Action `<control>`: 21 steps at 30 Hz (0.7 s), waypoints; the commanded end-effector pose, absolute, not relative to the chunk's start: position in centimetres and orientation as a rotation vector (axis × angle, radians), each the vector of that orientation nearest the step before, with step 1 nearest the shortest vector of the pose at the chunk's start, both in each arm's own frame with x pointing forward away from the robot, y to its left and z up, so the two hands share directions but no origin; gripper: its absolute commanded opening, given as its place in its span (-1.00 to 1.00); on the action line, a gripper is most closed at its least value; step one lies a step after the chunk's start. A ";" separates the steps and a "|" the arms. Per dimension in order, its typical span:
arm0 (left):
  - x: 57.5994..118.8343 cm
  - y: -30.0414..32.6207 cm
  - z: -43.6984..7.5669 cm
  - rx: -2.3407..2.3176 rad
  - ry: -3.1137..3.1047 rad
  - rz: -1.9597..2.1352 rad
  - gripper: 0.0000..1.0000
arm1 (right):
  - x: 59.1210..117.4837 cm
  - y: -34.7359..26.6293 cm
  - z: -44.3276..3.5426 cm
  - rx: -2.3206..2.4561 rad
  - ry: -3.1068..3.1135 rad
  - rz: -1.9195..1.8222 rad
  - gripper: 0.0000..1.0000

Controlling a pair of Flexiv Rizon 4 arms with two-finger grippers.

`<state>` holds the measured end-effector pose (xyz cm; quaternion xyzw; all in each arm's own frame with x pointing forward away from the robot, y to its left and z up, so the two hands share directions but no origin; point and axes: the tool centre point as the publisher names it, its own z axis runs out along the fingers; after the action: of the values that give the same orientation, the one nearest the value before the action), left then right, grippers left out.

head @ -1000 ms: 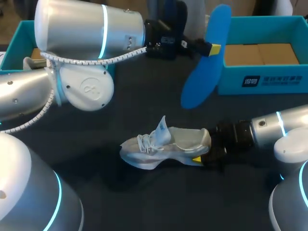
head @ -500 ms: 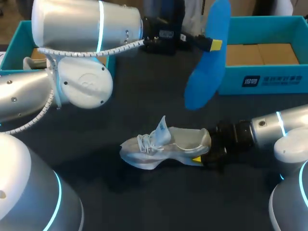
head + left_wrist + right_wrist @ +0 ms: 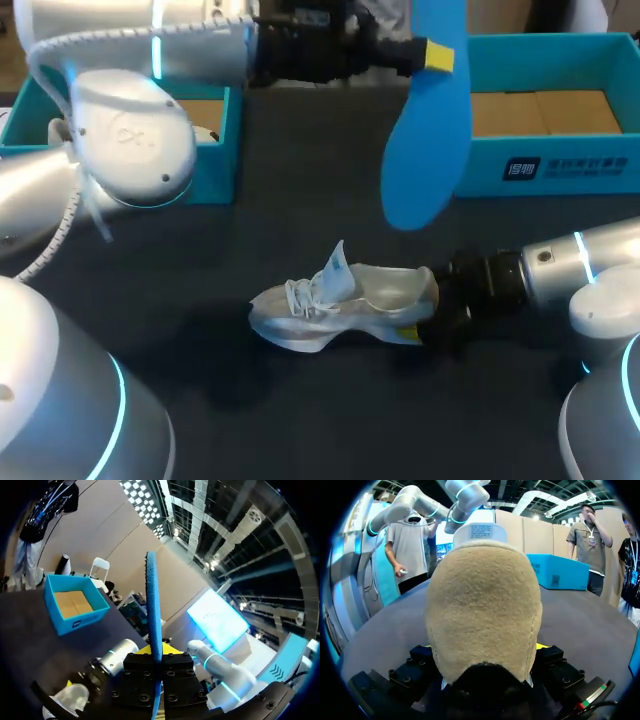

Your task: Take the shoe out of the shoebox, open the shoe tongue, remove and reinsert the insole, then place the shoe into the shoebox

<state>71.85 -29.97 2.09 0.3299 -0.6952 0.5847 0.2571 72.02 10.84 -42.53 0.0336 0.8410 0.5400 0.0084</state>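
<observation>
Dark tabletop carries the grey shoe, outside the teal shoebox. The right hand clamps its heel from both sides. The left hand pinches the blue insole tight, high above the tabletop.

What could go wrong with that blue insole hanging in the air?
The left gripper pinches the insole only near its middle, so it might slip or swing. The right gripper holds the shoe just by its heel; pushing the insole in could tip or twist it loose.
</observation>
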 end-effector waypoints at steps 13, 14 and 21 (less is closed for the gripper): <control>66.4 -25.8 4.9 0.755 -1.733 1.584 -1.00 | 72.2 11.1 -42.8 0.107 2.632 1.683 -1.00; 65.9 -25.5 5.0 0.755 -1.733 1.584 -1.00 | 72.2 11.1 -42.8 0.107 2.632 1.683 -1.00; 63.1 -24.3 5.6 0.806 -1.688 1.557 -1.00 | 72.2 11.1 -42.8 0.107 2.632 1.683 -1.00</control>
<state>64.90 -25.84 5.56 0.3008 -0.6547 0.5963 0.3540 72.02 10.84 -42.52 0.0335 0.8410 0.5399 0.0084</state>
